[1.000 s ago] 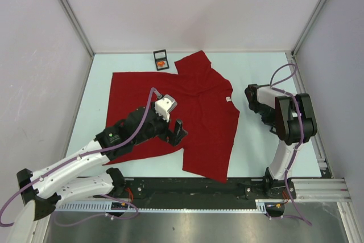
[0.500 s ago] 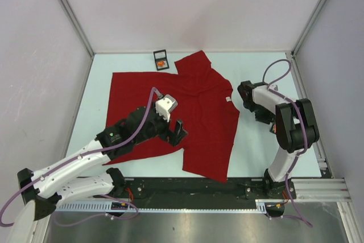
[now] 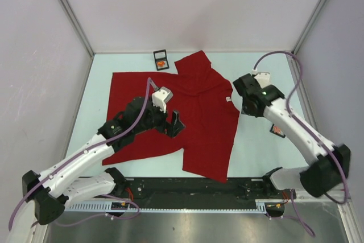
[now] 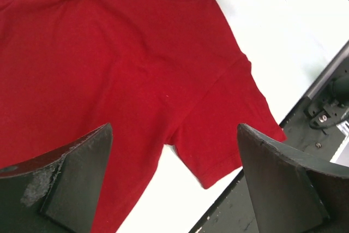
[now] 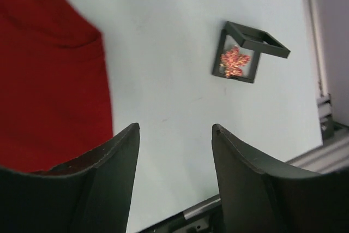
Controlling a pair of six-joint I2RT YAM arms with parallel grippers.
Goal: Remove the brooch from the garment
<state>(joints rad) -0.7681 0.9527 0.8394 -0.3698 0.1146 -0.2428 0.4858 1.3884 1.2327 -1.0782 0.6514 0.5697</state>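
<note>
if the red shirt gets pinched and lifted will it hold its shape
Probably not: the shirt lies flat with soft creases, so it would likely droop and fold. Pushed, it would probably bunch rather than slide whole.

A pale bench (image 3: pixel 253 146) lies under the left gripper (image 3: pixel 177 124). Plain white walls (image 3: pixel 199 4) rise beyond it and on both sides, joined by grey posts (image 3: pixel 68 12). A black rail (image 3: pixel 187 186) runs in front of it. Soft, even light.

Garment and brooch: lying apart.
Red T-shirt garment (image 3: pixel 205 123) is lying spread flat; red-gold leaf brooch (image 5: pixel 234 61) is sitting inside a black case (image 5: pixel 260 45) off its right edge.
</note>
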